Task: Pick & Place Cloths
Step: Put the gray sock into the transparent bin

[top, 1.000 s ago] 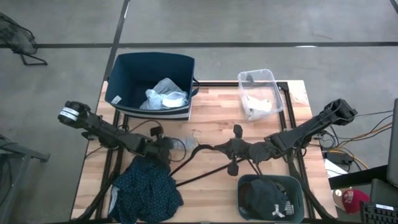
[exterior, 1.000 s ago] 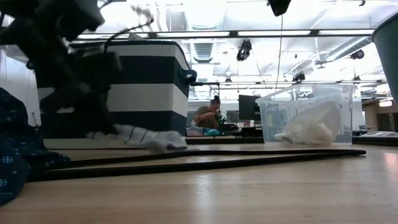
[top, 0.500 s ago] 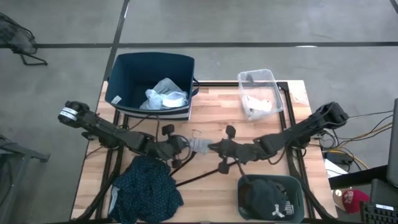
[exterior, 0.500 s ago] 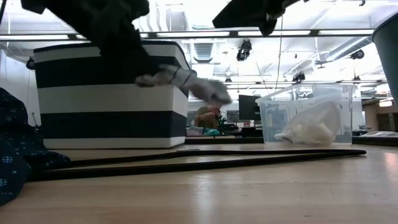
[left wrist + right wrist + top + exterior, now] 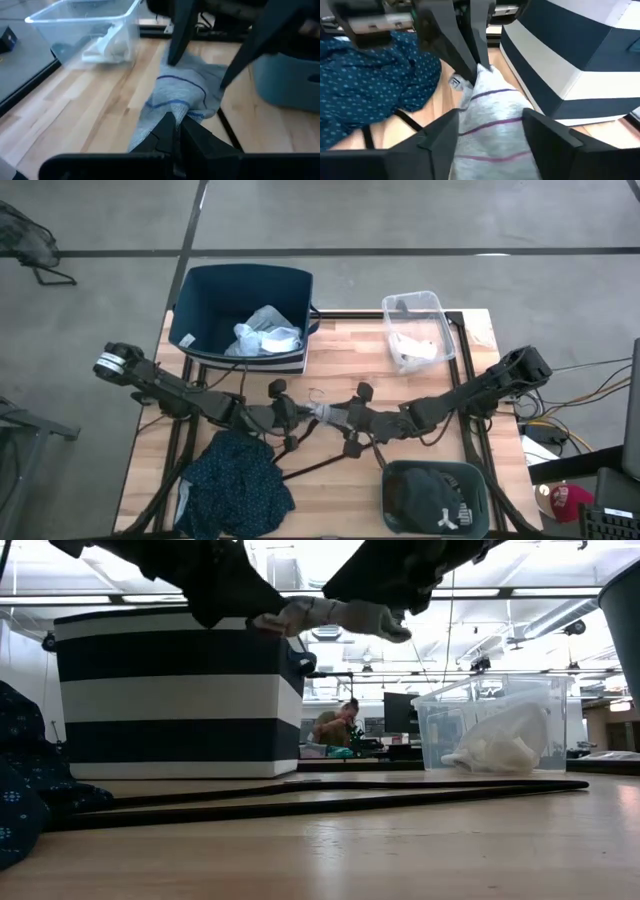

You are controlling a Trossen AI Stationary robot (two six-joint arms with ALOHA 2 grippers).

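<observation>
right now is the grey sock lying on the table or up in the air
In the air: the grey striped sock hangs above the table, pinched by the left hand, with the right hand's open fingers either side.

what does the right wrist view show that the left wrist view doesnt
Only the right wrist view shows the dark teal dotted garment, the striped navy and white bin and the right gripper, its fingers open on either side of the sock.

Only the left wrist view shows the clear plastic tub with white cloth inside, and the left gripper shut on the sock's end.

Both show the grey striped sock stretched between the two grippers above the wooden table.
</observation>
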